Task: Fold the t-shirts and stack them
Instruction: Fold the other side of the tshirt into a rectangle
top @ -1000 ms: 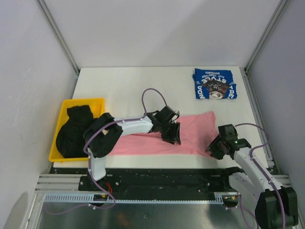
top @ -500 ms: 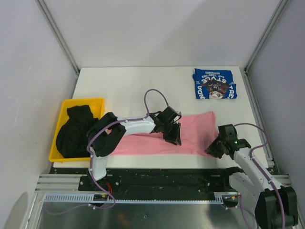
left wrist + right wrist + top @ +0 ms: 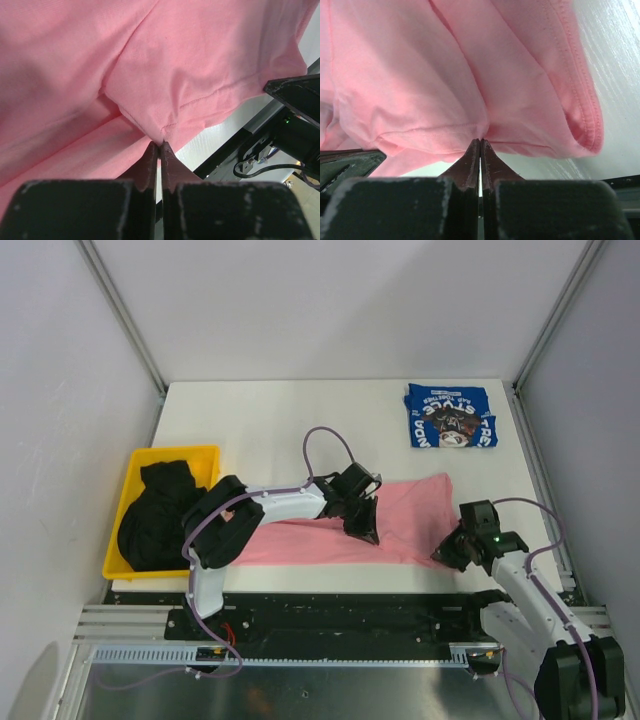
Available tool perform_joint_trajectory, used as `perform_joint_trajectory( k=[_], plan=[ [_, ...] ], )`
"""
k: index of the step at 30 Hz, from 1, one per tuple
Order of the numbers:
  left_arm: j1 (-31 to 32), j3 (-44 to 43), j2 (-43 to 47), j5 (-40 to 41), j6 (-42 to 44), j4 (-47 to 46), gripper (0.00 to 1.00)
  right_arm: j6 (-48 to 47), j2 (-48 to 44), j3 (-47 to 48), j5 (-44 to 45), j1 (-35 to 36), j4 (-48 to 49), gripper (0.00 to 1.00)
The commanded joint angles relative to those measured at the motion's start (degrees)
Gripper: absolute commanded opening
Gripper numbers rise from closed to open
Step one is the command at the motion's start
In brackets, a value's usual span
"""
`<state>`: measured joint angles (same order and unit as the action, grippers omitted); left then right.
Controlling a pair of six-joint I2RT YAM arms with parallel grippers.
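From above and behind, one camera overlooks my white worktop [image 3: 280,420]; both wrist cameras look closely at one pink cloth t-shirt [image 3: 200,60].

Left arm [image 3: 285,504]: white tube behind the left gripper [image 3: 362,527], with fat black joints further back. Thin purple cable [image 3: 325,433] looping up just behind that gripper. Right arm [image 3: 530,592] made the same way, white with black joints. Tiny green light [image 3: 492,537] glowing just behind the right gripper [image 3: 446,553]. Up close, dark brownish fingers [image 3: 150,164], wide at the back and thin at the tips. Behind them a chunky black block [image 3: 75,210] with pale scuffs and little specks. Same dark fingers [image 3: 469,162] and same scuffed black block [image 3: 395,210] on the right one.
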<state>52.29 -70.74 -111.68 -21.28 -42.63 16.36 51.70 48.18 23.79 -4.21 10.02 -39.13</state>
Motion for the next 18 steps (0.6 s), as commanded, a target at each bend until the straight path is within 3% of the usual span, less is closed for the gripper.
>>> perform_joint_trajectory(
  k=[1, 18],
  plan=[
    [0.45, -1.23, 2.38, -0.95, -0.53, -0.93, 0.03, 0.23, -2.89, 3.78, -0.95, 0.47, -2.34, 0.00],
    [0.22, 2.71, 8.90, 0.23, -1.81, -0.86, 0.00, 10.17, -8.00, 10.42, 6.24, 15.94, -8.55, 0.00]
  ],
)
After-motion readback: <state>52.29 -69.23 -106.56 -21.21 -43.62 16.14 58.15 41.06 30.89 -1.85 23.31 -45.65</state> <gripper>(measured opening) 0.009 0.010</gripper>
